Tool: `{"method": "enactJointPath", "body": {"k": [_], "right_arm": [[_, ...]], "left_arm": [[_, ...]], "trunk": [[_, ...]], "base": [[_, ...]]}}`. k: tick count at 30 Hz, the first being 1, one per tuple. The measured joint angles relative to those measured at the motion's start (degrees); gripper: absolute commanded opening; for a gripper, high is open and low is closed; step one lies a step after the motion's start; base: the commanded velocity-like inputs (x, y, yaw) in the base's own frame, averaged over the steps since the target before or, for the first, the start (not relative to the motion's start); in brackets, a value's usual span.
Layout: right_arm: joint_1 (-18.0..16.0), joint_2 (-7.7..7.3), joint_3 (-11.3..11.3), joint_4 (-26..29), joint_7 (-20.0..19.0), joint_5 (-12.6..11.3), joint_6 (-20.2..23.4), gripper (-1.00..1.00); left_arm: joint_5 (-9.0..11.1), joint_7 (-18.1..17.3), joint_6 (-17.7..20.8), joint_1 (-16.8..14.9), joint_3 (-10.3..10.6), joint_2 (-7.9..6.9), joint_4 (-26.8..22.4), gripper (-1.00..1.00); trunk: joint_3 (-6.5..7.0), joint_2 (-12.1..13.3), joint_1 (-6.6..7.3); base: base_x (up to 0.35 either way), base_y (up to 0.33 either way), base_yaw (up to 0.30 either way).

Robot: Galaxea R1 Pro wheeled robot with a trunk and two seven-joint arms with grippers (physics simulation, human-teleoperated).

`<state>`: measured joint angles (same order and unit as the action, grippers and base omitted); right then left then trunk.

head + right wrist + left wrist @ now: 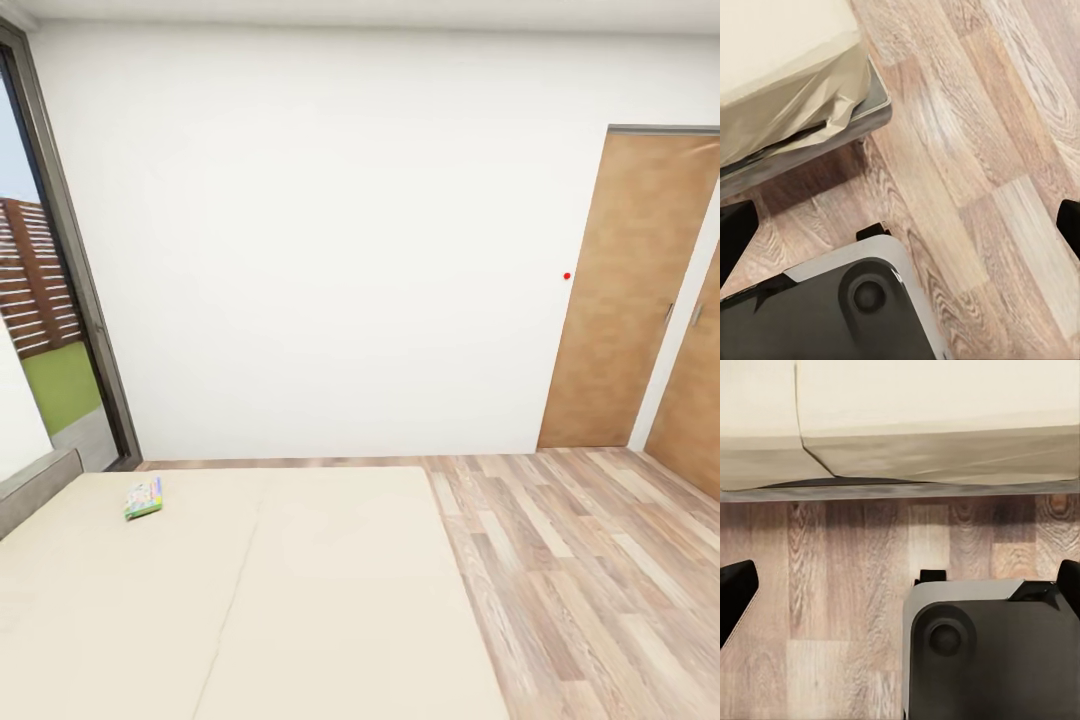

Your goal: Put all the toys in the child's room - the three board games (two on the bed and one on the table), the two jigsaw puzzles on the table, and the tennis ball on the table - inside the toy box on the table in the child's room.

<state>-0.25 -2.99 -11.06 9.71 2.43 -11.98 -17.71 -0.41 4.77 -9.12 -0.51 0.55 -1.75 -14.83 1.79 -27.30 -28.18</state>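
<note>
both claws hang wide, empty; the board game lies far across the bed, so reaching could fall short.

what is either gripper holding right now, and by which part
Nothing: the left gripper and right gripper are open over bare floor.

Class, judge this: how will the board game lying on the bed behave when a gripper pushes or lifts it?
The board game looks thin and flat, so it is probably light, fairly stiff and unlikely to roll. On the soft-looking bed, a push may slide it; its low edge probably makes it awkward to grip.
</note>
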Motion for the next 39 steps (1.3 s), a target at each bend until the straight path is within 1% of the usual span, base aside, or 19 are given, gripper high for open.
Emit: {"method": "enactJointPath", "body": {"k": [39], "right_arm": [[0.0,0.0,0.0,0.0,0.0,0.09,0.0,1.0]], "left_arm": [[0.01,0.0,0.0,0.0,0.0,0.0,0.01,1.0]], "trunk": [[0.0,0.0,0.0]], "base": [[0.0,0.283,0.0]]}}
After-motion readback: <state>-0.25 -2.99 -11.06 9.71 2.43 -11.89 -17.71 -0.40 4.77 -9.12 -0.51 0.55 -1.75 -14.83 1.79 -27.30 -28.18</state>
